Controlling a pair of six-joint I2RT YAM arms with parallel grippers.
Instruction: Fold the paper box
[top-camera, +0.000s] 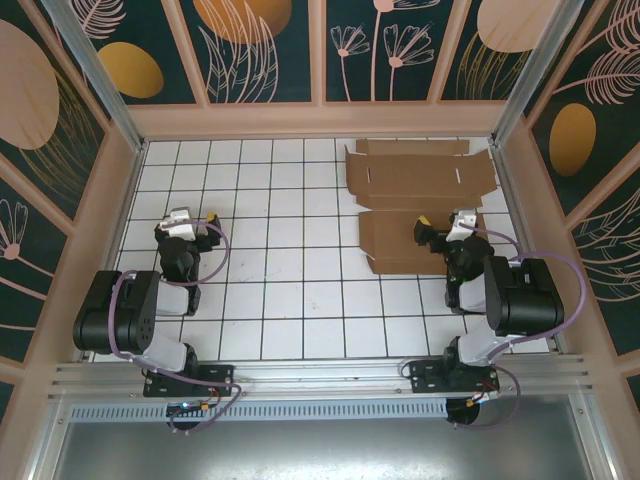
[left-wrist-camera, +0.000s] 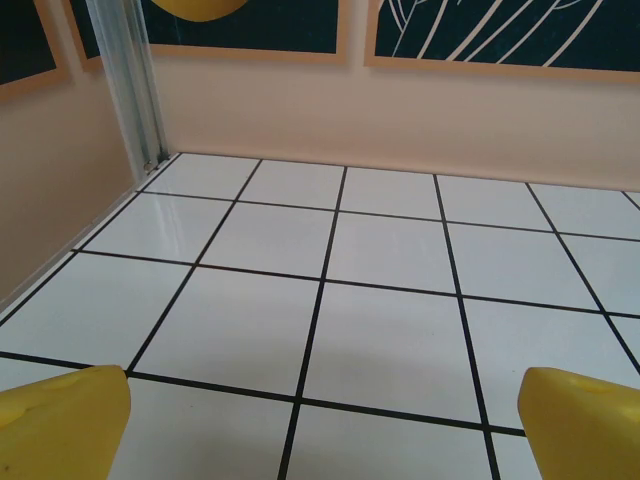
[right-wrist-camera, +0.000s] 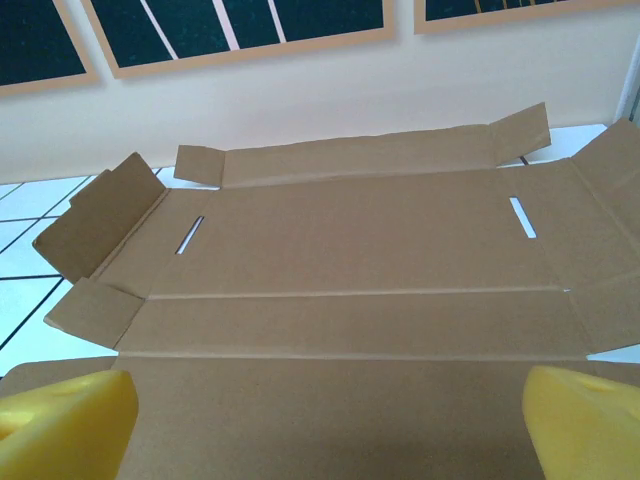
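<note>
The paper box (top-camera: 410, 180) lies unfolded and flat on the white tiled table at the back right, a plain brown sheet with crease lines, two slits and small side flaps. In the right wrist view the paper box (right-wrist-camera: 360, 240) spreads out ahead, its left end flaps raised a little. My right gripper (top-camera: 426, 234) hovers over the box's near panel, open, its yellow fingertips (right-wrist-camera: 70, 425) wide apart with nothing between them. My left gripper (top-camera: 206, 226) is open above bare tiles at the left, far from the box, with yellow fingertips (left-wrist-camera: 60, 425) at the frame's bottom corners.
Pale walls enclose the table on three sides, and the box's far edge lies close to the back wall (top-camera: 320, 120). An aluminium post (left-wrist-camera: 125, 80) stands in the back left corner. A metal rail (top-camera: 320, 375) runs along the near edge by the arm bases.
</note>
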